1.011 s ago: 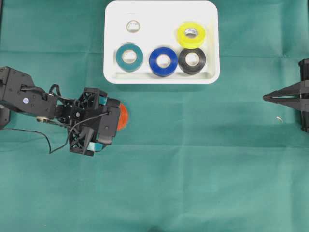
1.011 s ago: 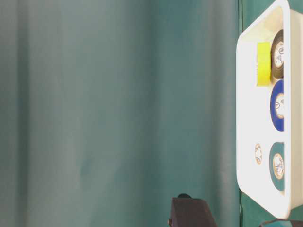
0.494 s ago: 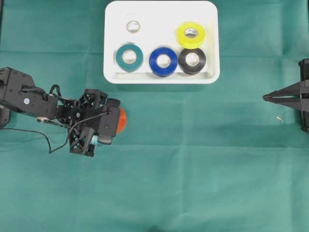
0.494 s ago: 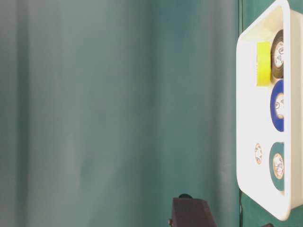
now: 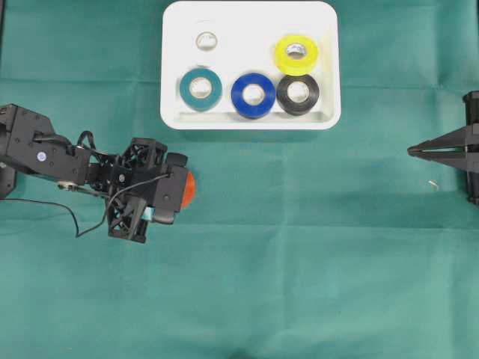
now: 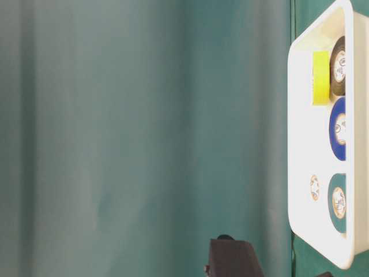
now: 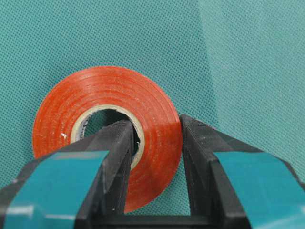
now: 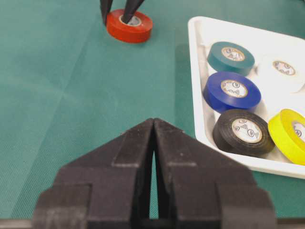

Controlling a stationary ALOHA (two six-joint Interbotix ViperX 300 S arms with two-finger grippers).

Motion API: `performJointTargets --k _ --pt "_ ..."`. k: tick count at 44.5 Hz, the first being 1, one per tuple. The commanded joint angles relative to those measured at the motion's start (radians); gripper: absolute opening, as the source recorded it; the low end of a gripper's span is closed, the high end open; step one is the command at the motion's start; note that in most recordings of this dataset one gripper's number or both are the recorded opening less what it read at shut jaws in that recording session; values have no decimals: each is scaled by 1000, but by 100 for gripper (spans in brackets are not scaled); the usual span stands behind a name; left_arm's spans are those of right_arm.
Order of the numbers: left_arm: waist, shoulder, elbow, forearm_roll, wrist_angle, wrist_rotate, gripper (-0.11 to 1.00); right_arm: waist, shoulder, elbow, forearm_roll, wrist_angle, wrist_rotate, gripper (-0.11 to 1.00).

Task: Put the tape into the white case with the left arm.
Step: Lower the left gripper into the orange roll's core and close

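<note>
1. Overhead view: the left arm's black lattice-framed end effector hides most of the flat red-orange tape roll; only its right edge shows.
2. Wrist view: one finger sits inside the roll's cardboard core, the other outside; they are clamped on its wall.
3. Roll lies on the green cloth worktop, below-left of the white rectangular plastic case, apart from it.
4. The right arm's all-black end effector is closed, empty, at the right edge.
5. Open cloth between roll and case.

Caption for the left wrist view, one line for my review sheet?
Left gripper shut on the wall of the red tape roll, one finger inside its core, roll lying on the green cloth.
</note>
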Motion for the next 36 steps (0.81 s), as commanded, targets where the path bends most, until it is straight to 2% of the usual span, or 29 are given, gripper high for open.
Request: performJointTargets --k 1,13,36 --pt "-2 -43 -23 -2 5 3 26 -2 6 -25 -2 -11 2 -9" --pt "-2 -104 -48 0 51 5 26 -2 6 -26 0 -11 2 -9" --pt "9 -132 -109 3 51 12 26 -2 6 -26 0 -8 2 -9"
